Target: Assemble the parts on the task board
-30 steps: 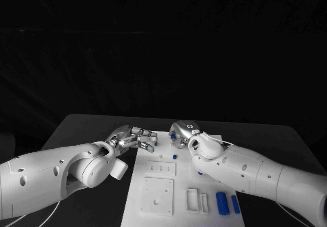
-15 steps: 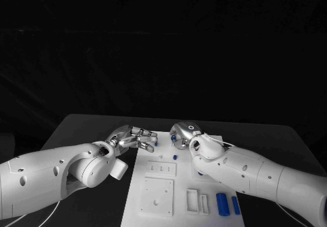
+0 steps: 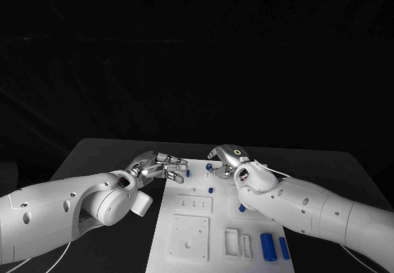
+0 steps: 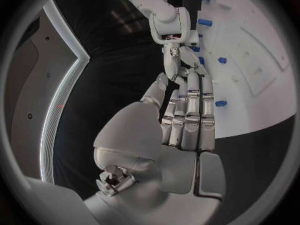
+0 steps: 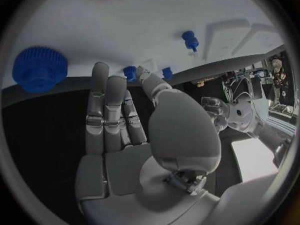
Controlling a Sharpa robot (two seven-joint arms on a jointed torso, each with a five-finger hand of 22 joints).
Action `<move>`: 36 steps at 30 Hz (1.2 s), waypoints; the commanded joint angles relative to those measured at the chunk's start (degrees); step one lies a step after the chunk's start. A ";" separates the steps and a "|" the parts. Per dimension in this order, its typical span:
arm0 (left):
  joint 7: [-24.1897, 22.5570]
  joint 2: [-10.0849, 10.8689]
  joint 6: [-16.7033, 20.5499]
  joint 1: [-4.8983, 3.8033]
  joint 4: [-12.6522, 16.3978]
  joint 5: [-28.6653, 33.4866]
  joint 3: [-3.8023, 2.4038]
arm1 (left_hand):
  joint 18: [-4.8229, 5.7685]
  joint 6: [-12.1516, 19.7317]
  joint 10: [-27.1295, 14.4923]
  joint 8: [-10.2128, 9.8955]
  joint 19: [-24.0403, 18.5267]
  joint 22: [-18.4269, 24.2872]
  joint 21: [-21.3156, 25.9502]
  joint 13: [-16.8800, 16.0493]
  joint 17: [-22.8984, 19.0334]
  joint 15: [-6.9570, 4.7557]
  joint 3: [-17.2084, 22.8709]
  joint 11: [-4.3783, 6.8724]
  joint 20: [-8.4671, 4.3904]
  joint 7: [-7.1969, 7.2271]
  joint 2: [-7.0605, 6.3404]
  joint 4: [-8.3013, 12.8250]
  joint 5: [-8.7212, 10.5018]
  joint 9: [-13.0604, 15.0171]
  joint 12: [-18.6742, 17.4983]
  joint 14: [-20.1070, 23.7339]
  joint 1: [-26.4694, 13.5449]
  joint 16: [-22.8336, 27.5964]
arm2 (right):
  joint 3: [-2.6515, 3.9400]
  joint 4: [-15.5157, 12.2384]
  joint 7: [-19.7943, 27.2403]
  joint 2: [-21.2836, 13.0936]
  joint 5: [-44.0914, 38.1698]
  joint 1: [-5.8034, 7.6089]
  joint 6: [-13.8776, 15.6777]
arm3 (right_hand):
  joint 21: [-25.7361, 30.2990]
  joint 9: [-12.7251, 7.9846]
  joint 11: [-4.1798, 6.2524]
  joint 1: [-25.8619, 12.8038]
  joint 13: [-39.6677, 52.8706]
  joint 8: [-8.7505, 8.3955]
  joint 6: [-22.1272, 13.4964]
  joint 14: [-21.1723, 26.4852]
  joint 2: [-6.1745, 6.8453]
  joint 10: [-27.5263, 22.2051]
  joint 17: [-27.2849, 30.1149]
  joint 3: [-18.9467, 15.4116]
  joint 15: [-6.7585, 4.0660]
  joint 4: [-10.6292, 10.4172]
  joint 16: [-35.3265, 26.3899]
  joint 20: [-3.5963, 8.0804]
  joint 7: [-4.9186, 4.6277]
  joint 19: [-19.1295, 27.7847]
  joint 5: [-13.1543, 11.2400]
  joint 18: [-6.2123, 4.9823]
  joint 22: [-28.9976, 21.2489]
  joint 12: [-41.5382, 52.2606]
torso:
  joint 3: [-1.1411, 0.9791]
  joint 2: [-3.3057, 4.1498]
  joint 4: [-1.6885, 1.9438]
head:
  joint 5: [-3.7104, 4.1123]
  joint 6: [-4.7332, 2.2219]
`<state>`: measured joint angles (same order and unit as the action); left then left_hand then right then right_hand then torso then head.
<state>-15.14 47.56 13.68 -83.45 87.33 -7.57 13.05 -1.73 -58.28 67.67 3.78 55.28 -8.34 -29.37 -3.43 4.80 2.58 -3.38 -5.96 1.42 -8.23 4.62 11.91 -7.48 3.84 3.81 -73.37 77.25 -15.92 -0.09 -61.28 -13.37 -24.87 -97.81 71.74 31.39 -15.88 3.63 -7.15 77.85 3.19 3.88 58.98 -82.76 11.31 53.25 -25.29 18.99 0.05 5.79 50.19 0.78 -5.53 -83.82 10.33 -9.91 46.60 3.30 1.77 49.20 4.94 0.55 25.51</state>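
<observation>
Both arms are thick, glossy white shells, rounded at the joints and dotted with small dark screw holes along their sides. The left arm (image 3: 61,207) swells into a big ball-like wrist housing with a flat white tab sticking off it. The right arm (image 3: 316,210) has a thin pale cable looping over its wrist. Each ends in a silver metal hand: the left hand (image 3: 161,166) and the right hand (image 3: 223,160), segmented and shiny, with pale smooth palm pads (a small lit ring glows on the right one's back).

Dim, black surroundings, fisheye wrist distortion
</observation>
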 commanded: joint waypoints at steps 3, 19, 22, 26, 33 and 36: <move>-0.49 0.06 0.03 -0.08 -0.43 -0.21 -0.05 | -0.91 0.53 -0.29 -0.09 0.07 0.10 -0.12 0.02 -0.05 0.19 -0.06 0.08 0.22 -0.03 -0.42 -0.24 0.28 0.01 -0.30 0.16 0.17 0.31 | 1.54 -3.80 1.26 -2.67 2.20 0.43 0.85 | 0.27 -0.08 0.27 0.04 0.10 -0.35 -0.11 -0.07 -0.21 3.72 -0.01 -1.13 0.37 -0.45 -0.28 -0.14 0.07 -2.18 0.97 -0.25 -0.27 -0.01 | -0.22 -0.36 -0.46 | -0.12 -0.22; -1.47 -0.12 -1.40 -0.07 -3.17 -0.03 -0.04 | -0.91 0.48 -0.35 -0.07 -0.04 0.26 -0.13 0.02 -0.09 0.23 0.02 0.05 0.27 -0.03 -0.63 -0.21 0.26 0.03 -0.31 0.25 0.32 0.40 | 6.84 -8.47 3.39 -12.75 13.21 1.08 -10.57 | -1.53 0.02 7.55 -1.70 17.45 -0.29 0.09 0.03 -2.76 22.60 -3.61 -10.93 -4.99 2.35 1.25 5.41 -0.64 -2.28 6.47 4.92 0.88 20.23 | -1.00 -1.42 -1.65 | -0.01 0.34; -1.54 -0.06 -1.45 -0.07 -3.44 -0.02 -0.03 | -0.91 0.48 -0.35 -0.07 -0.04 0.26 -0.13 0.02 -0.09 0.23 0.02 0.05 0.27 -0.03 -0.63 -0.21 0.26 0.03 -0.31 0.25 0.32 0.40 | 6.98 -7.86 3.31 -13.52 14.37 1.10 -13.71 | -3.94 0.07 7.59 -2.39 37.71 -0.32 1.25 0.82 -4.28 13.69 -8.27 -13.25 -4.93 3.00 4.34 5.34 -0.45 -2.11 8.02 4.42 3.23 40.26 | -1.18 -1.39 -1.69 | 0.20 0.29; -1.60 -0.06 -1.58 -0.06 -3.66 -0.02 -0.02 | -0.91 0.48 -0.35 -0.07 -0.04 0.26 -0.13 0.02 -0.09 0.23 0.02 0.05 0.27 -0.03 -0.63 -0.21 0.26 0.03 -0.31 0.25 0.32 0.40 | 7.06 -7.25 2.82 -13.99 14.73 1.10 -18.05 | -9.10 0.16 7.19 -3.08 50.80 -0.13 -0.24 1.43 -5.09 13.71 -18.49 -15.60 -4.33 3.12 9.25 4.75 -0.69 -1.69 8.79 3.84 8.85 50.81 | -1.18 -1.28 -1.63 | 0.28 0.30; -1.59 -0.03 -1.77 -0.05 -3.78 -0.01 0.02 | -0.91 0.55 -0.36 -0.08 -0.06 0.33 -0.16 0.02 -0.10 0.24 0.07 0.04 0.28 -0.04 -0.70 -0.15 0.27 0.02 -0.31 0.25 0.35 0.43 | 7.10 -5.97 2.24 -13.67 14.69 1.11 -22.04 | -14.49 -0.03 7.24 -1.47 59.67 -0.41 -5.99 0.51 -3.96 16.38 -28.27 -17.16 -4.20 -0.65 10.29 4.56 -0.85 -1.04 8.05 3.81 16.45 55.81 | -1.26 -1.21 -1.69 | 0.48 0.48; -1.56 -0.02 -1.85 -0.04 -3.77 -0.02 0.03 | -0.91 0.55 -0.36 -0.08 -0.06 0.33 -0.16 0.02 -0.10 0.24 0.07 0.04 0.28 -0.04 -0.70 -0.15 0.27 0.02 -0.31 0.25 0.35 0.43 | 7.11 -5.26 2.16 -13.39 14.80 1.11 -22.79 | -14.39 -0.41 7.57 -1.19 60.38 -0.67 -11.39 0.23 -3.42 16.83 -29.23 -16.67 -4.45 -1.48 10.02 4.76 -0.73 -1.31 8.24 4.23 17.36 55.93 | -1.18 -1.26 -1.65 | 0.76 0.67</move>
<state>-15.85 47.59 12.95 -83.45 83.49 -7.57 13.10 -1.74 -58.31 67.67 3.78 55.28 -8.06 -29.37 -3.43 4.76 2.58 -3.38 -5.96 1.42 -8.25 4.37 11.91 -7.48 3.85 3.81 -73.37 77.50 -15.71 6.98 -66.79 -11.17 -38.38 -83.68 72.82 12.63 -30.37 3.27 0.71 76.34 63.46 3.46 48.08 -82.15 7.85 70.17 -54.31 2.33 -4.47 4.56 60.34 5.50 -6.39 -84.03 18.39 -5.70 63.77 59.22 0.52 47.95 3.27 1.12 26.08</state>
